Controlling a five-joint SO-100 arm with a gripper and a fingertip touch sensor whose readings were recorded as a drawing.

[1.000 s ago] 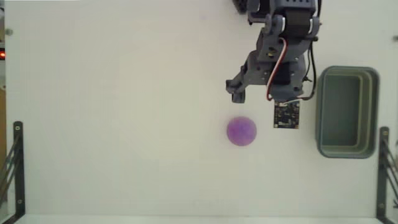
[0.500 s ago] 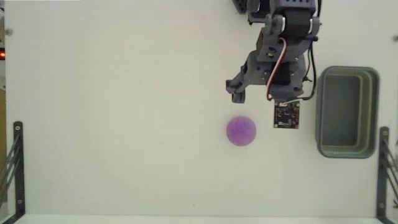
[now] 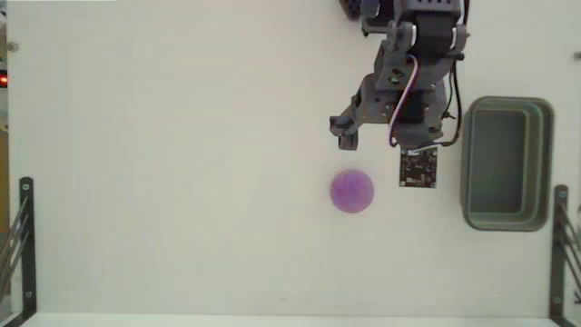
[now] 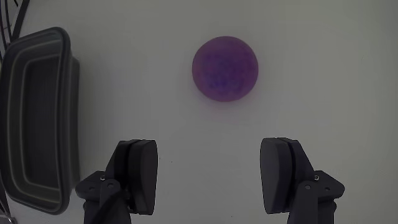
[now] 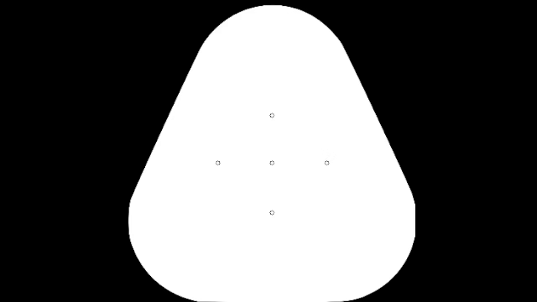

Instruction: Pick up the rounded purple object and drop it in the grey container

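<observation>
Ball: we see a purple ball lying alone on the white table, a little right of centre in the fixed view.
Gripper: in the wrist view our gripper is spread wide and empty, its two dark fingers at the bottom edge; the ball sits at 12 o'clock from them, apart.
Bin: the grey bin stands at 3 o'clock from the ball, near the table's right edge, and we see nothing inside it.
Open room: bare table surrounds the ball on every side.
Edges: black brackets stand at the lower left and lower right corners.
Surface: plain, matte, white.
</observation>
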